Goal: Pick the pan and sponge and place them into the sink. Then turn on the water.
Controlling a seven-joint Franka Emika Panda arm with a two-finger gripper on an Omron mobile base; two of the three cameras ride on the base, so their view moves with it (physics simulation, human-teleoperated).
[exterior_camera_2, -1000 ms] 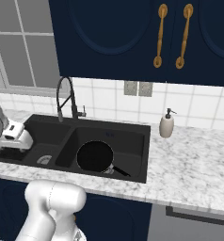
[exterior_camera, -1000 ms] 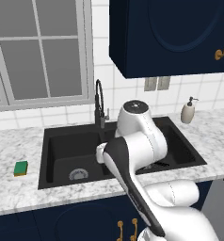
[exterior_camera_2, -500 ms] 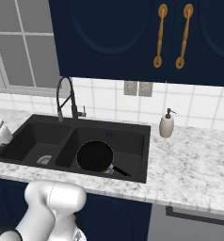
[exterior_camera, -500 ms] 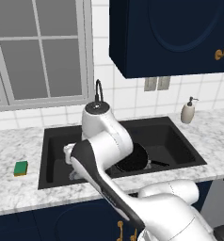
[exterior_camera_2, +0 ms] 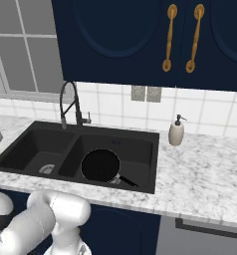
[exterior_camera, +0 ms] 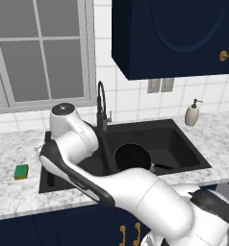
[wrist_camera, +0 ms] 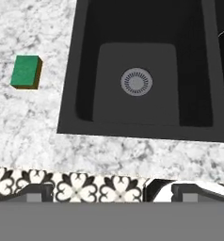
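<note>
The black pan (exterior_camera: 132, 157) lies flat in the right basin of the sink (exterior_camera: 184, 144), its thin handle pointing to the front right; it is also plain in the right base view, pan (exterior_camera_2: 100, 165). The green sponge (wrist_camera: 26, 71) rests on the marble counter left of the sink, sponge (exterior_camera: 21, 171). My gripper (wrist_camera: 112, 193) hangs high over the counter's front edge before the left basin, open, with nothing between its fingertips (wrist_camera: 36, 192). The sponge lies off to its left. The left basin's silver drain (wrist_camera: 136, 81) is bare. No stream falls from the black gooseneck faucet (exterior_camera_2: 70, 102).
A white soap dispenser (exterior_camera_2: 176, 132) stands on the counter right of the sink. My white arm (exterior_camera: 78, 144) bends across the left basin in the left base view. Windows are behind the faucet, dark blue cupboards above. A patterned floor (wrist_camera: 85, 184) shows below the counter's front edge.
My arm has swung left, from above the right basin to over the left basin and the counter's front edge. The pan and sponge have stayed where they were.
</note>
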